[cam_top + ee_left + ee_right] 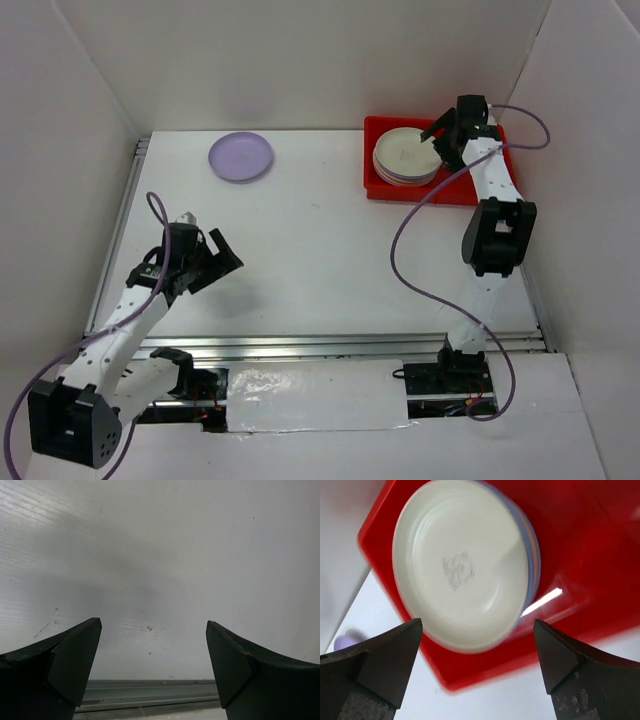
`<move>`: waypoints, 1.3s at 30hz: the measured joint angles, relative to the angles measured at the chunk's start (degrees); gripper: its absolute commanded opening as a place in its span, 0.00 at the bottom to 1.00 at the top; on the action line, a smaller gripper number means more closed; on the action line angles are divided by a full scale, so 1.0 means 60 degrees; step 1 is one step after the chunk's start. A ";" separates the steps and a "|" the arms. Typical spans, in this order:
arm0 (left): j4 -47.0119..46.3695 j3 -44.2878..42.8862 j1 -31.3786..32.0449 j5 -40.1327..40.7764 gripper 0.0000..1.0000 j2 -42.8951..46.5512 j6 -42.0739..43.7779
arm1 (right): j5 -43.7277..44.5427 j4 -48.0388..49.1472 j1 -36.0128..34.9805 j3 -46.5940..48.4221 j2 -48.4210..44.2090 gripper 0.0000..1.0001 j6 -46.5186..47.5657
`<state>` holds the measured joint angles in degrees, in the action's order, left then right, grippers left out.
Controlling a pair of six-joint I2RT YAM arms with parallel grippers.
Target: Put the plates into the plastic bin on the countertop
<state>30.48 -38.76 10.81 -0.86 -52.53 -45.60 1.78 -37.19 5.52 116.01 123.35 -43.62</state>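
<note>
A stack of plates (406, 156) with a cream plate (460, 562) on top sits in the left part of the red bin (385, 187); blue and orange rims show below it. My right gripper (445, 140) hovers open and empty above the stack's right edge; in the right wrist view (476, 645) its jaws stand wide over the bin's (580, 555) rim. One purple plate (241, 156) lies alone on the white countertop (330, 260) at the far left, a sliver in the right wrist view (342, 642). My left gripper (205, 262) is open and empty (154, 650) over bare counter, near left.
White walls enclose the countertop on three sides. A metal rail (340, 345) runs along the near edge and another along the left edge (125, 215). Purple cables loop from both arms over the counter's right and left sides.
</note>
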 measured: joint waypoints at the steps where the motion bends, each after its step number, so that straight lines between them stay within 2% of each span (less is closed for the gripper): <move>1: -0.0106 -0.0036 0.0004 0.0087 0.99 -0.0237 -0.0080 | 0.0157 0.0036 -0.0124 -0.0729 -0.0882 1.00 0.0084; 6: -0.0922 -0.1395 -0.0120 0.0656 0.99 -0.2575 -0.0729 | 0.0317 0.0929 -0.0903 -0.3326 -0.4998 1.00 0.0455; 9: -0.2218 -0.2116 -0.0521 0.0889 0.99 -0.4065 -0.1264 | -0.0459 0.2167 -0.1530 -0.5220 -0.7362 1.00 0.0790; 12: -0.3723 -0.2368 -0.1078 0.1107 0.99 -0.5428 -0.2025 | -0.1639 0.3592 -0.2182 -0.7723 -0.8947 1.00 0.0882; 15: -0.5421 -0.2521 -0.1541 0.1242 0.99 -0.7053 -0.2903 | -0.2710 0.4601 -0.2878 -1.0353 -0.9511 1.00 0.0685; 18: -0.7916 -0.2127 -0.1832 0.1355 0.99 -0.8360 -0.3574 | -0.3238 0.4834 -0.3588 -1.2047 -0.9096 1.00 0.0426; 20: -0.9296 -0.2200 -0.1971 0.1381 0.99 -0.8878 -0.3923 | -0.3432 0.4761 -0.4018 -1.2462 -0.8921 1.00 0.0382; 22: -0.9981 -0.2718 -0.2062 0.1392 0.99 -0.9610 -0.4186 | -0.3592 0.4994 -0.4379 -1.2462 -0.8856 1.00 0.0382; 23: -1.0171 -0.3144 -0.2069 0.1450 0.99 -1.0018 -0.4273 | -0.3672 0.5173 -0.4524 -1.2440 -0.8863 1.00 0.0386; 25: -0.9570 -0.4342 -0.2076 0.1683 0.99 -1.0699 -0.4554 | -0.3727 0.5424 -0.4710 -1.2382 -0.8863 1.00 0.0393; 29: -0.6451 -0.8331 -0.1956 0.2382 0.95 -1.2513 -0.4936 | -0.3774 0.5625 -0.4834 -1.2265 -0.8878 1.00 0.0444; 32: -0.4437 -1.0619 -0.1778 0.2794 0.54 -1.3639 -0.4980 | -0.3759 0.5584 -0.4834 -1.2218 -0.9027 1.00 0.0488; 33: -0.3905 -1.1060 -0.1708 0.2900 0.18 -1.3883 -0.5009 | -0.3756 0.5570 -0.4834 -1.2214 -0.9129 1.00 0.0503; 34: -0.3417 -1.1424 -0.1657 0.3042 0.12 -1.4076 -0.5056 | -0.3741 0.5544 -0.4834 -1.2214 -0.9278 1.00 0.0510; 36: -0.2754 -1.1650 -0.1559 0.3133 0.09 -1.4182 -0.5093 | -0.3687 0.5439 -0.4834 -1.2211 -0.9643 1.00 0.0543; 37: -0.2583 -1.1690 -0.1526 0.3191 0.00 -1.4182 -0.5115 | -0.3672 0.5337 -0.4834 -1.2196 -0.9865 1.00 0.0583; 39: -0.2375 -1.1610 -0.1497 0.3180 0.00 -1.4083 -0.5180 | -0.3581 0.5158 -0.4805 -1.2120 -1.0316 1.00 0.0681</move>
<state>16.23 -108.42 1.83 18.22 -137.03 -76.69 -19.70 -6.24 -23.31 43.29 61.45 -39.53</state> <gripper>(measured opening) 0.133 0.998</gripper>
